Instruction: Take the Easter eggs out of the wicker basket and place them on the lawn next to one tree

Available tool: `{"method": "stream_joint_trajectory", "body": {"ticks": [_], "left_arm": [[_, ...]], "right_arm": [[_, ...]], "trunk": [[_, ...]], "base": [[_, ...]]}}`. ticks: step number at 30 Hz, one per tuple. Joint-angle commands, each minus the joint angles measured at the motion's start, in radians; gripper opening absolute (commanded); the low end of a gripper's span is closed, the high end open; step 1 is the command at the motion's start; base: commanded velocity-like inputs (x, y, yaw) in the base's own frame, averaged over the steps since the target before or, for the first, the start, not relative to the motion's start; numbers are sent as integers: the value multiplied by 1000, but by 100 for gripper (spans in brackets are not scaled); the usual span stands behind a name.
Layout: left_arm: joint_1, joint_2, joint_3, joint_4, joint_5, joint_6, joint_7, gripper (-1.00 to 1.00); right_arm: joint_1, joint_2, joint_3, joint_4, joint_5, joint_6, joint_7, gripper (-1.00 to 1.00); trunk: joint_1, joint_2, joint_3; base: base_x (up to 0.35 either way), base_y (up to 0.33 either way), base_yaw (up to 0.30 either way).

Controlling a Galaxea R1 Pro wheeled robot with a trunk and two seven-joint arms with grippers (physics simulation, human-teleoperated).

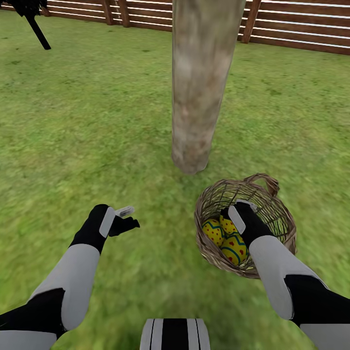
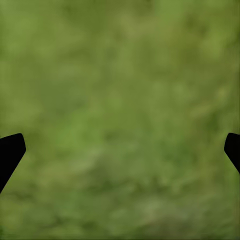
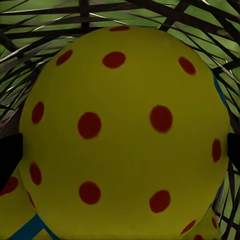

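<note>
The wicker basket (image 1: 210,198) stands upright on the lawn (image 1: 97,121) just right of the tree (image 1: 199,87) trunk's foot. Three yellow Easter eggs are inside: one on the left (image 1: 213,231), one in the middle (image 1: 226,224) and one at the front (image 1: 234,248). My right gripper (image 1: 233,215) reaches into the basket above them. In the right wrist view a yellow egg with red dots (image 3: 125,130) sits between the spread black fingertips (image 3: 10,155), with basket weave (image 3: 60,15) behind; contact is not clear. My left gripper (image 1: 127,218) hangs open over bare grass (image 2: 120,75), holding nothing.
A brown slatted fence (image 1: 301,24) runs along the back. A dark, near-black shape (image 1: 34,19) stands at the far left corner. The robot's base (image 1: 175,334) shows at the lower edge. Grass stretches out left of the trunk and in front of it.
</note>
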Motion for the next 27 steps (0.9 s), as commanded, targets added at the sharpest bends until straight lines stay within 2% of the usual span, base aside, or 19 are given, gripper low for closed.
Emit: {"method": "stream_joint_trajectory", "body": {"ticks": [1,20,27], "left_arm": [[0,-1,4,-1,11,4,10,100],[0,-1,5,-1,12,4,10,100],[0,0,5,-1,11,4,11,100]], "right_arm": [[0,1,-3,15,-30,-4,-7,-100],[0,4,-2,16,-30,-4,-8,-100],[0,5,0,15,-30,-4,-8,-100]], "trunk": [[0,0,-1],[0,0,-1],[-3,1,26]], "base": [[0,0,0],[0,0,0],[0,0,0]]}}
